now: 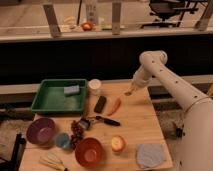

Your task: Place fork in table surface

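My gripper [131, 90] hangs over the far right part of the light-brown wooden table surface [135, 125], well above the boards. It is shut on the fork [128, 93], a small thin pale piece that sticks out below the tip, clear of the wood. The red-orange chili pepper [115, 105] lies to the left of the gripper, apart from it. The white arm [170, 85] reaches in from the right.
A green tray [57, 97] holding a blue sponge [71, 90] stands at the back left, with a white cup [94, 86] beside it. A black bar [100, 104], black-handled utensil [105, 120], grapes [76, 131], bowls [89, 151], an apple [118, 144] and a grey cloth [150, 155] lie nearer.
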You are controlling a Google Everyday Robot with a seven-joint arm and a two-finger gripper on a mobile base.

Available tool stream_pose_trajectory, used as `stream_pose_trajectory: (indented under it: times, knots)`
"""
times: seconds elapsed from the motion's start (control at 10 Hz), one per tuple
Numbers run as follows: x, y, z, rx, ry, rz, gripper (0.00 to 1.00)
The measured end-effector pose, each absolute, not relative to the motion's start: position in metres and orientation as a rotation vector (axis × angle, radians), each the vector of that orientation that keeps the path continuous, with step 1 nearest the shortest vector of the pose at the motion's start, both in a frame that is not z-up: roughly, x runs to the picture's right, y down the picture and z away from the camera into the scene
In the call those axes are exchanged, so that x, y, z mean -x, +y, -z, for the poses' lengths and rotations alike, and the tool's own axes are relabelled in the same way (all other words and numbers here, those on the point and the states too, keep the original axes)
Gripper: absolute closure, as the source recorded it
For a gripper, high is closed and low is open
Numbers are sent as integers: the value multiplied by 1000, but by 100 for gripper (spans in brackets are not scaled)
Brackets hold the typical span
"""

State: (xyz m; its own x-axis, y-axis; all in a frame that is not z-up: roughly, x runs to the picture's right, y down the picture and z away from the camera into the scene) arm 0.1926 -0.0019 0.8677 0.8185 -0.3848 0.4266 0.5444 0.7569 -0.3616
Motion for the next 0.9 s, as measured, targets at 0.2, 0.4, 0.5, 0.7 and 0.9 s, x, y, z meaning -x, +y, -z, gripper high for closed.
stream_pose_trajectory:
  times: [0.2, 0.4, 0.5, 0.7, 0.9]
  knots:
    - [-195, 7, -859, 494, -345, 540, 98]
    - [-194, 17, -853, 500, -353, 560, 98]
    - [-194, 21, -852, 504, -356, 564, 98]
    - [-188, 30, -851, 513, -370, 576, 98]
    - [-186, 40, -850, 522, -380, 583, 98]
